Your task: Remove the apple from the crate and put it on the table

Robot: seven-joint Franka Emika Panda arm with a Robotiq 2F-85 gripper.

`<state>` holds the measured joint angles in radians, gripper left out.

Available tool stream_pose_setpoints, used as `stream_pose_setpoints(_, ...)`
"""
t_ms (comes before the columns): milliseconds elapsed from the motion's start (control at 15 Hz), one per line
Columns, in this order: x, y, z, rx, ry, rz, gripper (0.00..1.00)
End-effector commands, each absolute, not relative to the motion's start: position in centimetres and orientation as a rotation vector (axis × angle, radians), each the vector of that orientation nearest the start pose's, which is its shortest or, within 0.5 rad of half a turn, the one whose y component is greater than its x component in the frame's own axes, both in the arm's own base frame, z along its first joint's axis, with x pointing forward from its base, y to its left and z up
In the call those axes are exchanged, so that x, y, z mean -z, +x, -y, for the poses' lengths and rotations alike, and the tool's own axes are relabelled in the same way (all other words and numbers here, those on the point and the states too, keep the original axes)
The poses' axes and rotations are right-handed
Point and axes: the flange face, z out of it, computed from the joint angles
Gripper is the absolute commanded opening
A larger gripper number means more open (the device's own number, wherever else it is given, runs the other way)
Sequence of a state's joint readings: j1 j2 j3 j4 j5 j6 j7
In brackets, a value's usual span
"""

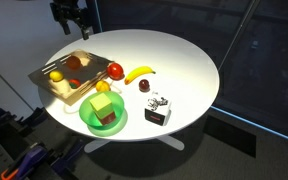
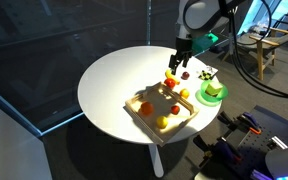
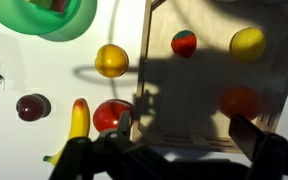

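Note:
The bright-red apple (image 1: 115, 70) lies on the white table (image 1: 174, 55), just outside the light-wood crate (image 1: 46, 88), next to the banana (image 1: 139, 73). In the wrist view the apple (image 3: 111, 115) sits left of the crate's wall (image 3: 152, 60). In the crate are an orange fruit (image 3: 241, 100), a yellow fruit (image 3: 247, 43) and a small red fruit with a green top (image 3: 184, 43). My gripper (image 3: 187, 135) is open and empty. It hangs high above the crate's edge in both exterior views (image 1: 76, 25) (image 2: 181, 55).
A green bowl (image 1: 104, 112) holding blocks stands at the table's near edge. A yellow fruit (image 1: 103, 87), a dark-maroon fruit (image 1: 144, 87) and a small black-and-white box (image 1: 158, 108) lie near it. The crate (image 2: 162, 108) also shows in an exterior view.

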<state>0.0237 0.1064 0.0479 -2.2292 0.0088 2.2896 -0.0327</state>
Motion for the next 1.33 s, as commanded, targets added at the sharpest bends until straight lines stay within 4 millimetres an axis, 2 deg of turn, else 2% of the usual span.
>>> stream_pose_setpoints(0,-34.3,51.5,-4.4,-0.092,-3.115,0.155,1.00)
stream_pose_setpoints(533,-37.1,49.7,-5.2,-0.161,-3.131,0.146,1.00)
stream_pose_setpoints(667,-37.2,49.7,-5.4,-0.158,-3.134,0.150,1.00)
stream_pose_setpoints(733,-36.6,50.5,-5.0,-0.158,-3.128,0.176,1.00)
stream_pose_setpoints(1267,-36.6,50.3,-5.1,-0.160,-3.128,0.179,1.00)
